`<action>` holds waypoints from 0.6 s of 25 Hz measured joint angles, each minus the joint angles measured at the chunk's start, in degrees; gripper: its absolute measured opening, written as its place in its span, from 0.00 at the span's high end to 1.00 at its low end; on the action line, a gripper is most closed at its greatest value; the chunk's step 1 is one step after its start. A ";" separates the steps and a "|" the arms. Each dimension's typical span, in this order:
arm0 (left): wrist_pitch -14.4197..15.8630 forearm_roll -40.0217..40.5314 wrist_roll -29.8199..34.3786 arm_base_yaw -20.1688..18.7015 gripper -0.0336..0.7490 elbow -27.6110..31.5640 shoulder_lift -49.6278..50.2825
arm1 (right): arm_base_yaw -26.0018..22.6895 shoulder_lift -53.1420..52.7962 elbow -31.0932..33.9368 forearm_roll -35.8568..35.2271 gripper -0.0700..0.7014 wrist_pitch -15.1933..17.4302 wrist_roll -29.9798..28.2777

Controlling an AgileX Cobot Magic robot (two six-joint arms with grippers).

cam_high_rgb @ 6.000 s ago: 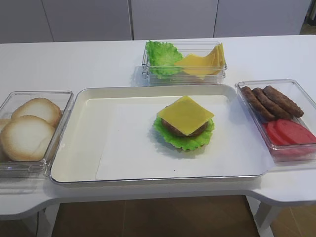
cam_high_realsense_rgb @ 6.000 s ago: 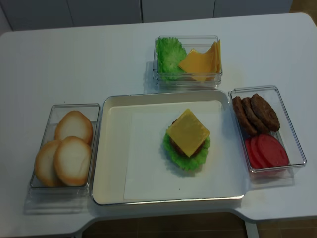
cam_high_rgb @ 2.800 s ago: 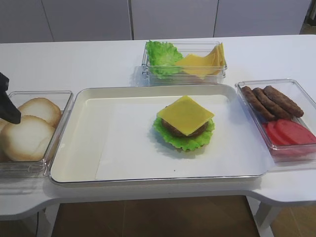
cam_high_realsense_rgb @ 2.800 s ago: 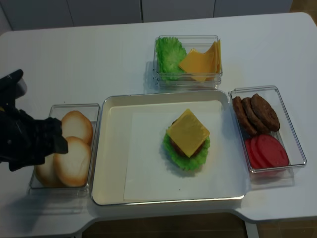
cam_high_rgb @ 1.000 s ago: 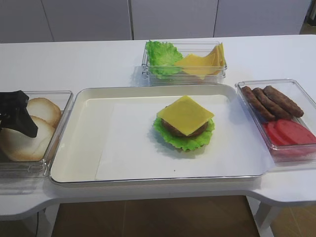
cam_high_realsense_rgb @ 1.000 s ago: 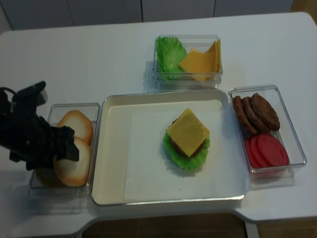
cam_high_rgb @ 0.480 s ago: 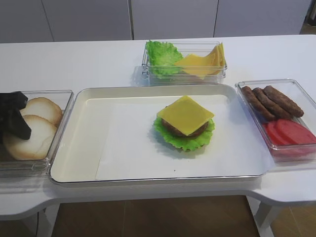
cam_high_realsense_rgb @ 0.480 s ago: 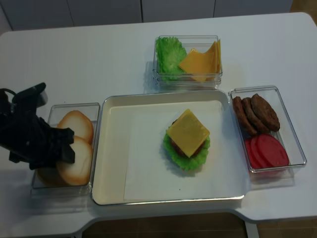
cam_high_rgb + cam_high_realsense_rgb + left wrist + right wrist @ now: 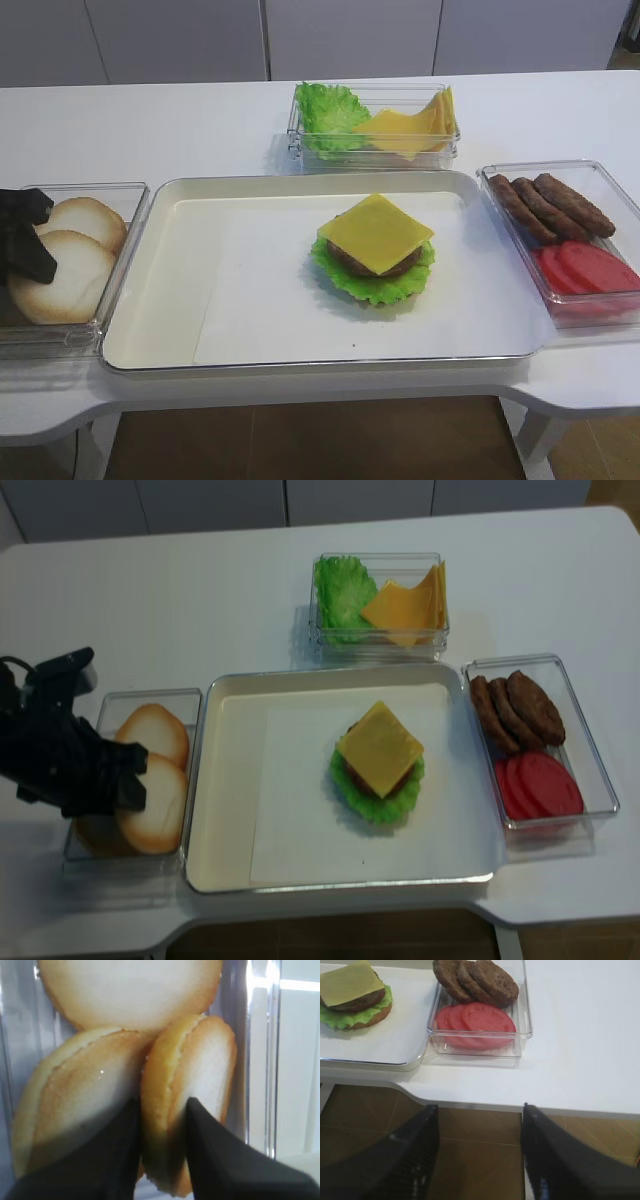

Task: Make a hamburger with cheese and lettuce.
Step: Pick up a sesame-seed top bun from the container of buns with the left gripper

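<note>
Buns (image 9: 150, 785) first, far left, sitting in a clear box (image 9: 110, 300) beside the tray, and my left gripper (image 9: 162, 1155) is down in there right now. From the left wrist view my two dark fingers (image 9: 210, 1160) are pinched on the edge of one bun half (image 9: 192, 1095) that stands on its side, golden crust facing one finger and pale cut face the other; two more halves lean just behind and beside it. Moving across to the white tray (image 9: 160, 330), with a sheet of paper (image 9: 260, 300) laid on it, and there is the hamburger (image 9: 373, 250) right of the middle: frilly lettuce (image 9: 385, 288) ringing the bottom, brown patty (image 9: 345, 258) on that, and the square of cheese (image 9: 376, 232) lying flat on top, corners hanging past the patty. No top bun on it. Behind the tray, another clear box (image 9: 440, 150) holds spare green leaf (image 9: 325, 115) and a fan of yellow slices (image 9: 415, 125). Far right, a third box (image 9: 522, 1025) carries brown patties (image 9: 475, 980) and red tomato slices (image 9: 475, 1020). My right gripper (image 9: 479, 1155) hangs off the table edge below that box, over the floor, fingers spread apart and holding nothing.
</note>
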State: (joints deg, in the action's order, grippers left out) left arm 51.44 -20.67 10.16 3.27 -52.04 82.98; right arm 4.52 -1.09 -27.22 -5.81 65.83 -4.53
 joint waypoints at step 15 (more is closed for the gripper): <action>3.20 0.83 1.09 0.00 0.73 -3.22 -0.47 | 0.00 0.00 0.00 0.00 0.39 0.00 0.10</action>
State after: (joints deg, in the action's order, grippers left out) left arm 54.64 -19.84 11.25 3.27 -55.26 82.51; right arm 4.52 -1.09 -27.22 -5.81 65.83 -4.43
